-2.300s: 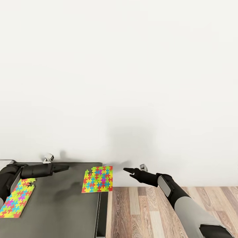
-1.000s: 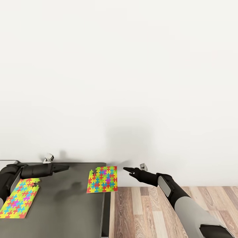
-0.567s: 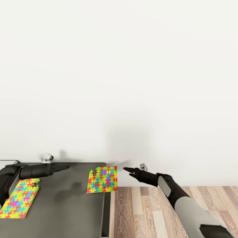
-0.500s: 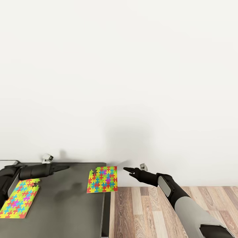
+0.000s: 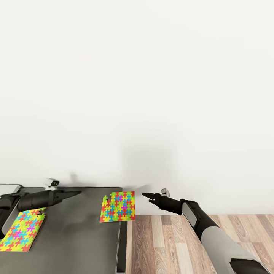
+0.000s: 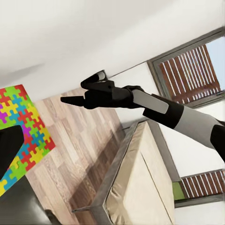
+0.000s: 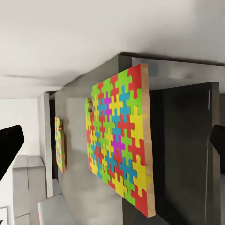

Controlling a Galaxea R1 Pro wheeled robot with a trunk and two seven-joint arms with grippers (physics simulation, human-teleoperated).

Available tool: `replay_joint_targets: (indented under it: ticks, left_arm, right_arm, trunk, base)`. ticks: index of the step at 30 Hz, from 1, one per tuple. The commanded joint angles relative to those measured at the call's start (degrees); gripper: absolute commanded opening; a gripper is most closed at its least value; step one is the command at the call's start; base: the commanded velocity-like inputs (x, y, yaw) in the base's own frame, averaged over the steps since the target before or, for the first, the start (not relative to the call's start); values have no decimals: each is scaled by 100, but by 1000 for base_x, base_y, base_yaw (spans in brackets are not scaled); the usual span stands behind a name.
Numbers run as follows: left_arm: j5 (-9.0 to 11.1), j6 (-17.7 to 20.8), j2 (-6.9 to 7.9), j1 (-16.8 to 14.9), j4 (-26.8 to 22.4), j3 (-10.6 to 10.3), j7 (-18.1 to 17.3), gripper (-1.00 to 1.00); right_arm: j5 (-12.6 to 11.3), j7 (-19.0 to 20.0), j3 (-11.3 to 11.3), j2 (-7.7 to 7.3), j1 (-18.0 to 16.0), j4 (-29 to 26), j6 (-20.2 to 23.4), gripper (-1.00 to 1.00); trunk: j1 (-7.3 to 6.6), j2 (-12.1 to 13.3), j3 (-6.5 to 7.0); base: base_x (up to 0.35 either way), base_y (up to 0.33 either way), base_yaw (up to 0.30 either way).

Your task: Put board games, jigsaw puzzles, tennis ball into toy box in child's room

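Right fingers (image 5: 144,195) apart and empty; near jigsaw puzzle (image 5: 118,206) flat, squarish, overhanging the table (image 5: 76,243) edge.

table (image 5: 76,243): lower left of head view, back edge against wall (image 5: 152,95)
right puzzle (image 5: 118,206): on table's far right corner, overhanging the right edge
left puzzle (image 5: 21,228): on table near left side, well apart from right puzzle
left gripper (image 5: 76,193): above table, between the two puzzles, nearer the wall
right gripper (image 5: 146,196): right of table, over floor (image 5: 171,243), just beside right puzzle
bed (image 6: 136,183): on floor, beyond right arm in left wrist view
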Motion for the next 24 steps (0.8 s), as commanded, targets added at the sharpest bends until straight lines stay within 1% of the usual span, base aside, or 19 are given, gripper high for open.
replay_joint_targets:
  ticks: [1, 5, 11, 17, 24]
  left_arm:
    - [13, 81, 2, 21, -44, -3, -20, 100]
    - [49, 140, 4, 98, -214, -2, -20, 100]
    - [64, 178, 8, 135, -325, -4, -20, 100]
    - [67, 200, 9, 146, -356, -4, -20, 100]
    - [67, 216, 10, 150, -364, -5, -20, 100]
  right_arm:
    - [-30, -2, -3, 0, -3, -1, 41, 100]
    - [-30, -2, -3, 0, -3, -1, 41, 100]
    - [-30, -2, -3, 0, -3, -1, 41, 100]
    - [-30, -2, -3, 0, -3, -1, 41, 100]
    - [-30, -2, -11, -3, -3, -1, 41, 100]
  trunk:
    - [3, -10, -9]
    - [3, -10, -9]
    - [3, -10, -9]
    - [3, -10, -9]
    - [3, -10, -9]
  base:
    - [0, 0, 0]
    - [0, 0, 0]
    - [-12, 13, 0]
    - [-50, 133, 0]
    - [-18, 61, 0]
